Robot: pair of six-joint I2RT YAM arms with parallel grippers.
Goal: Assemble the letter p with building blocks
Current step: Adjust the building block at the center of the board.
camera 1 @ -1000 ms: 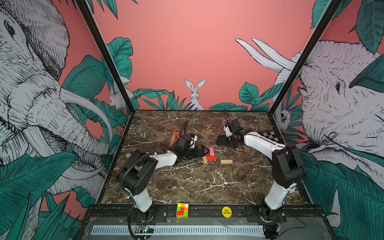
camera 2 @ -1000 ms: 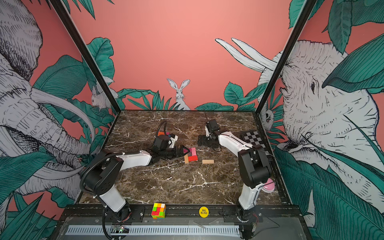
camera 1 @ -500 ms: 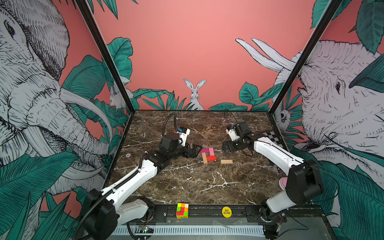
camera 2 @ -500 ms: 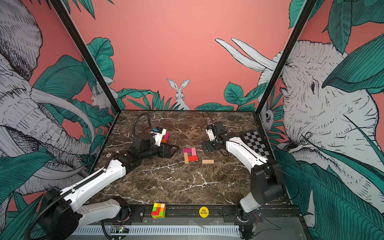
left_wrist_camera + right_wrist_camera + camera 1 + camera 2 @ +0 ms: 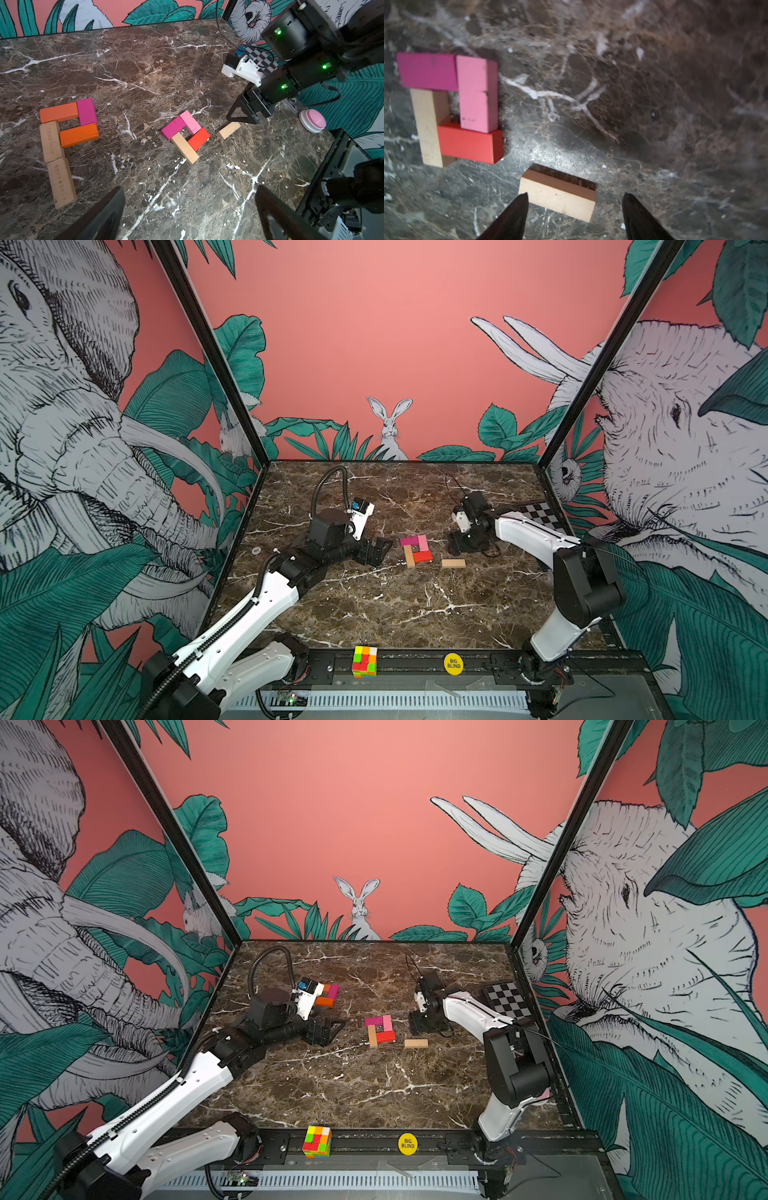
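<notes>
puzzle cube (image 5: 365,662) on front rail (image 5: 411,664) | yellow disc (image 5: 453,663) same rail | checkerboard (image 5: 508,999) right rear | pink button (image 5: 312,121) right edge

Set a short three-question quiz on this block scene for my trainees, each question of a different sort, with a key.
1. Short answer: which end effector is poised over the loose tan block?
2. Multiple choice: how many blocks form the group beside it? A three; B four; C six.
3. True or false: the left end effector holds nothing.
Key: 1 the right end effector; 2 B; 3 true.
</notes>
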